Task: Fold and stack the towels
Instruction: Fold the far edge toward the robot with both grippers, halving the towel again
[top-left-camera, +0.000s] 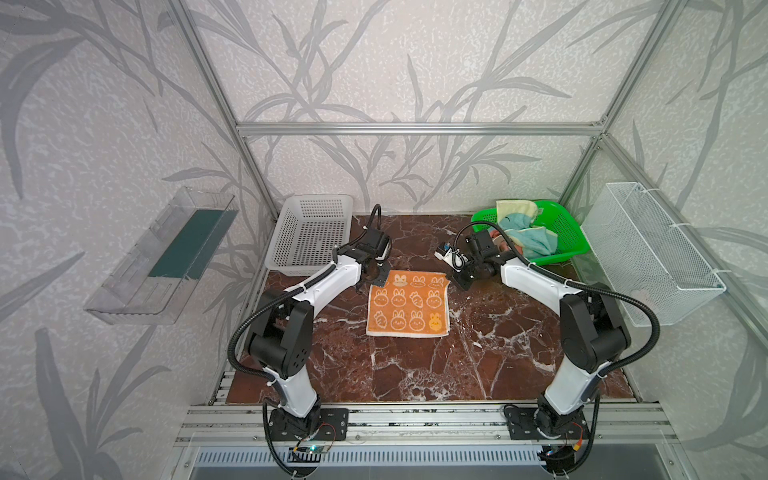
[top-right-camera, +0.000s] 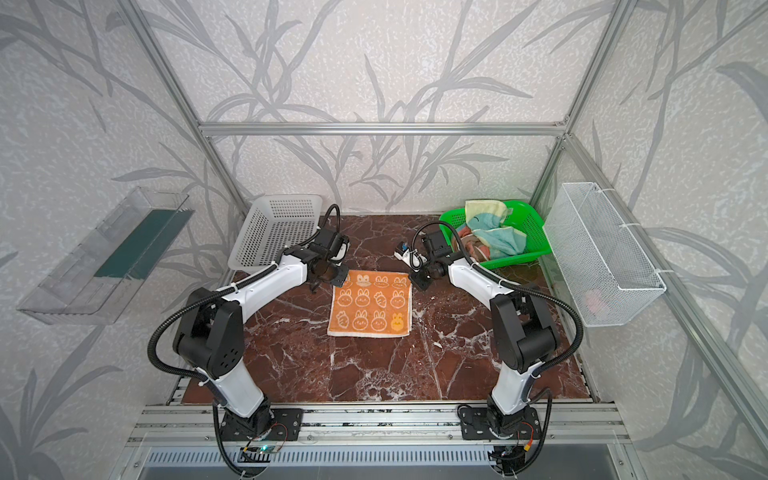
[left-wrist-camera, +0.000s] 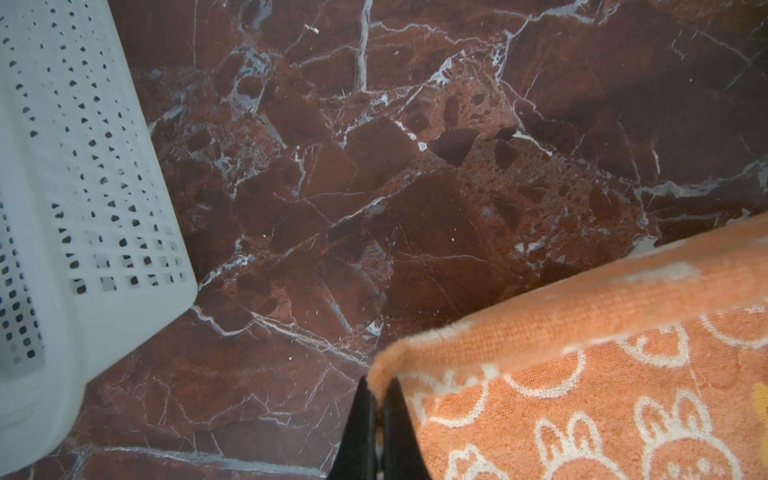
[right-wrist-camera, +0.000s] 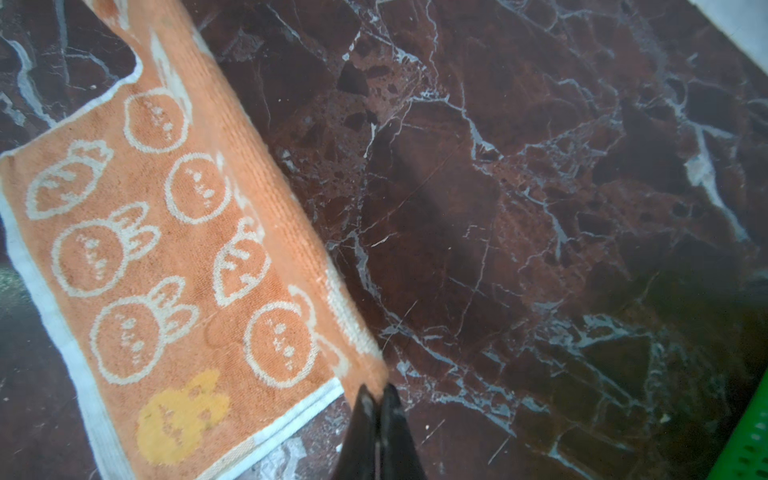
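Closest to the lens on your left wrist cam are the black tips of the left claw (left-wrist-camera: 376, 415), squeezed tight on the far left corner of the square orange terry towel with white bunnies and carrots (top-left-camera: 409, 305). Same deal on the other side: the right claw (right-wrist-camera: 376, 399) looks pinched shut on the far right corner, though the cloth only just reaches into the tips there. So the edge you're holding runs side to side between the two claws, and the rest of the towel lies flat on the dark red marble tabletop (top-left-camera: 415, 374), stretching from the claws back toward the arm bases. Each arm has its own corner, so neither is nearer. If you ask me, the fold means carrying that far edge toward the free near edge, and nothing sits on that path. Watch the white perforated plastic basket (top-left-camera: 309, 232) just beside your left wrist. The green plastic basket (top-left-camera: 557, 245) behind the right arm holds the crumpled pale yellow and teal terry towel (top-left-camera: 528, 237), with a salmon-pink towel (top-right-camera: 478, 249) peeking out underneath. Both are unfolded.
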